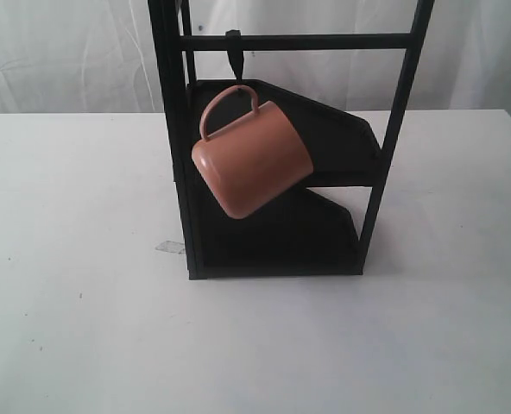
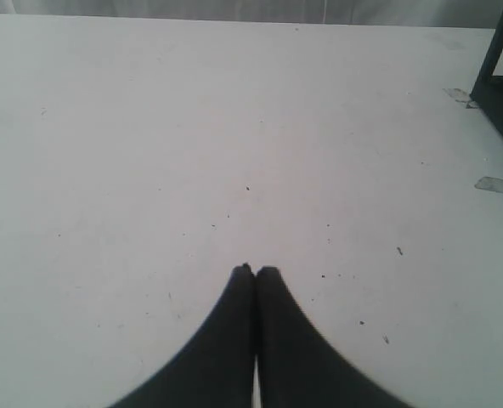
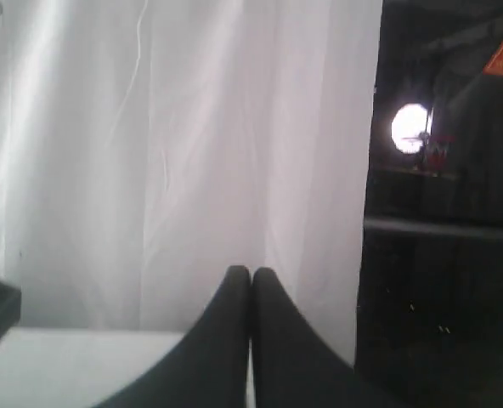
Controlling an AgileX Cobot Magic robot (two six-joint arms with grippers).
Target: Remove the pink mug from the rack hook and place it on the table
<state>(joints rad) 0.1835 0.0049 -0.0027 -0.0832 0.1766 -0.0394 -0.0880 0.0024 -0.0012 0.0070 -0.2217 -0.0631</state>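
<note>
Black left hand (image 2: 254, 270) closed, seemingly low

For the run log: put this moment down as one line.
salmon-pink ceramic mug hanging tilted at black peg hook | left gripper shut over white tabletop | right gripper shut

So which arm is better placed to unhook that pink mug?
Probably left: the pink mug hangs left of centre on the rack, which the left gripper has in view; the right gripper faces a curtain.

White table (image 1: 74, 207): flat, few small dark specks. Black rack (image 1: 281, 241) stands on it, centre, toward far edge. Clear tape strip (image 1: 169, 247) on surface just left of rack base.
</note>
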